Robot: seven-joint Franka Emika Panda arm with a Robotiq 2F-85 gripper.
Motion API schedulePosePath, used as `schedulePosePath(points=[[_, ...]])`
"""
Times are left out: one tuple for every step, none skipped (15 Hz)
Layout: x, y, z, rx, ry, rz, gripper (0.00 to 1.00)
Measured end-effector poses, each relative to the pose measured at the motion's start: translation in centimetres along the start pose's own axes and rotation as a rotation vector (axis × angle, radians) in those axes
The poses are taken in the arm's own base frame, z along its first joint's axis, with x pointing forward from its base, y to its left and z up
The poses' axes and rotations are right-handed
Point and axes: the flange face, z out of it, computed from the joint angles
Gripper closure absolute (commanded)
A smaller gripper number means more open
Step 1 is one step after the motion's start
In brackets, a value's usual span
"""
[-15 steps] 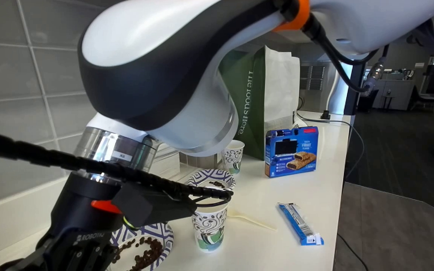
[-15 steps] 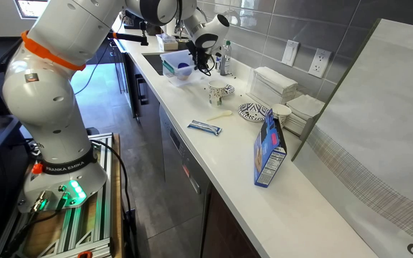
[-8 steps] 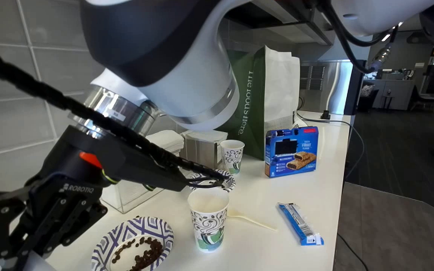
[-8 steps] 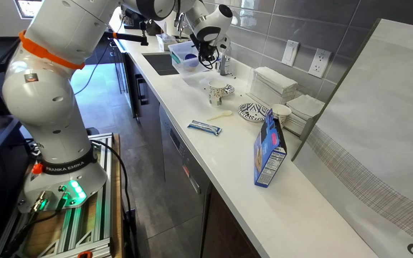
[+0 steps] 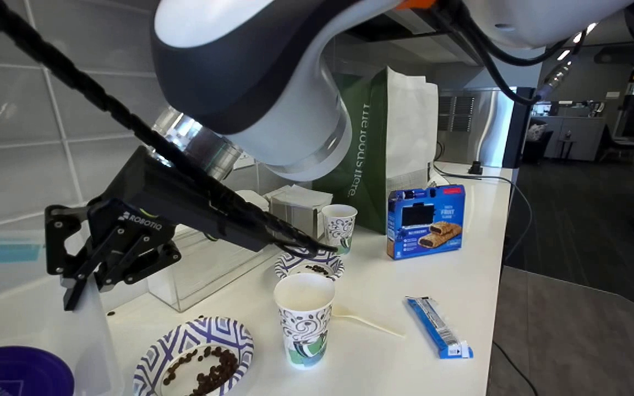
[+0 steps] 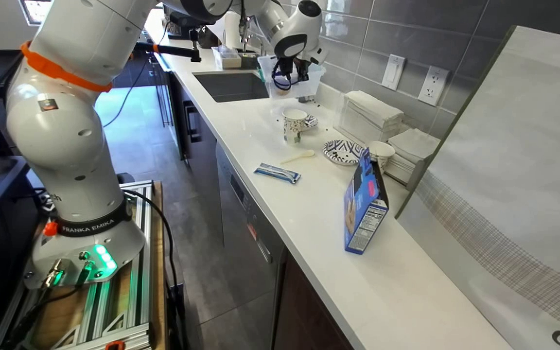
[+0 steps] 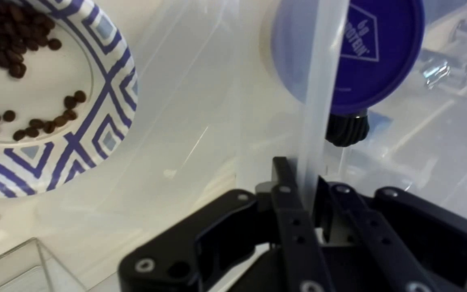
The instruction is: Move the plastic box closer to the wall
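Directly between black fingers (image 7: 290,211), pinched by them, rim of the plastic box (image 7: 315,121)

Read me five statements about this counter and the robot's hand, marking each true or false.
1. The hand grips one side of the plastic box. True.
2. The wrapped bar lies farther from the wall than the spoon. True.
3. The spoon stands in a paper cup. False: it lies on the counter.
4. A purple-lidded container is inside the plastic box. True.
5. The wrapped bar rests on a plate. False: it lies directly on the counter.
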Motion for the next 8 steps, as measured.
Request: schedulePosePath(points=[[0.32, 0.28, -0.09, -0.009, 0.031, 0.037, 0.98], [0.60, 0.54, -0.17, -0.018, 0.063, 0.076, 0.98], [0.77, 0.76, -0.20, -0.028, 0.092, 0.115, 0.98], [0.83, 0.97, -0.15, -0.041, 0.117, 0.151, 0.98], [0.73, 1.17, 0.03, -0.060, 0.129, 0.183, 0.98], [0.54, 1.22, 0.25, -0.079, 0.138, 0.200, 0.98], [0.22, 1.03, 0.49, -0.090, 0.139, 0.198, 0.93], [-0.01, 0.89, 0.70, -0.091, 0.135, 0.193, 0.93]])
